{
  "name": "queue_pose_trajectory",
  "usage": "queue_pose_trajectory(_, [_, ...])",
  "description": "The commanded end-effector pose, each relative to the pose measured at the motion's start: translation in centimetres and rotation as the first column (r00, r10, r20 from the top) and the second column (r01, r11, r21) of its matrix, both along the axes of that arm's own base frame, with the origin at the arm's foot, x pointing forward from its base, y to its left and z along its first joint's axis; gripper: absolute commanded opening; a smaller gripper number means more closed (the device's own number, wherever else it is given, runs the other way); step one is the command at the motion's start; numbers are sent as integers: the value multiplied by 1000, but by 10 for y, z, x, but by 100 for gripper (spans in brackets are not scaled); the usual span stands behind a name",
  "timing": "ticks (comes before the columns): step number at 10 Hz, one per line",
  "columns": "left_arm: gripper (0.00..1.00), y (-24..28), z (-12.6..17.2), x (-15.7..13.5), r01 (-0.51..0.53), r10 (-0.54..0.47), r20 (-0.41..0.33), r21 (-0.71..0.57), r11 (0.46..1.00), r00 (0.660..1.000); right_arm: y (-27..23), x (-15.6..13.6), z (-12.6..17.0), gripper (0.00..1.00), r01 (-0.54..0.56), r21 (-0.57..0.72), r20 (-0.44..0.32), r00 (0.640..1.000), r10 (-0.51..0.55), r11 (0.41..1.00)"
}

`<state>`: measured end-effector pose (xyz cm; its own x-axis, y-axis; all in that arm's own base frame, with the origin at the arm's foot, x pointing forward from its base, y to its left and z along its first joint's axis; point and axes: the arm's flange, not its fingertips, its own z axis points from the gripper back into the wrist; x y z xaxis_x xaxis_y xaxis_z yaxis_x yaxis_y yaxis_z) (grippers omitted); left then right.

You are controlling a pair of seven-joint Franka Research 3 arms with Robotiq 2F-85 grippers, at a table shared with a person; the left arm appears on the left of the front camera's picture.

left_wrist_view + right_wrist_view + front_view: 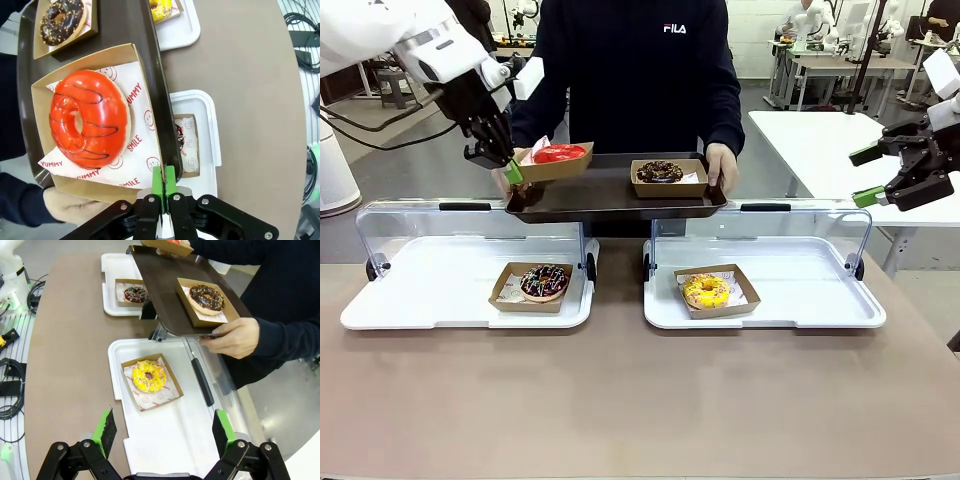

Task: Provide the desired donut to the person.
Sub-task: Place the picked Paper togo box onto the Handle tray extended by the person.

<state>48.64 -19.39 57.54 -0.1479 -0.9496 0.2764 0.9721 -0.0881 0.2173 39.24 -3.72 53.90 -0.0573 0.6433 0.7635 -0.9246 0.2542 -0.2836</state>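
Note:
A red-glazed donut [560, 153] [90, 117] lies in a cardboard box [145, 107]. My left gripper [512, 172] [165, 175] is shut on that box's corner. The box sits slightly tilted over the left end of a dark tray [610, 197] [145, 30]. The person [630, 70] in a black sweatshirt holds this tray with both hands [721, 165] [235, 337]. A chocolate donut [660, 171] [62, 20] [206, 296] in its own box rests on the tray's right part. My right gripper [867, 176] [164, 432] hangs open at the far right, holding nothing.
Two white display trays with raised clear lids stand on the table. The left tray [420, 300] holds a sprinkled chocolate donut [543, 282] [135, 293], and the right tray [810, 295] holds a yellow donut [707, 291] [148, 375]. A white table [820, 140] stands at back right.

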Motion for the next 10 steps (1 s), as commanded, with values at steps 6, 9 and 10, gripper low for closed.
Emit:
queue_pose_trajectory(6, [2, -23, -58, 51, 48, -53, 95, 50, 998, 994, 0, 1, -1, 100, -9, 12, 11, 1000, 9, 1000])
queue_pose_trajectory(9, [32, -26, -58, 53, 50, -54, 121, 38, 998, 991, 0, 1, -1, 100, -9, 12, 11, 1000, 9, 1000])
queue_pose_trajectory(10, [60, -29, -54, 50, 54, -59, 141, 36, 998, 988, 0, 1, -1, 100, -9, 12, 11, 1000, 9, 1000])
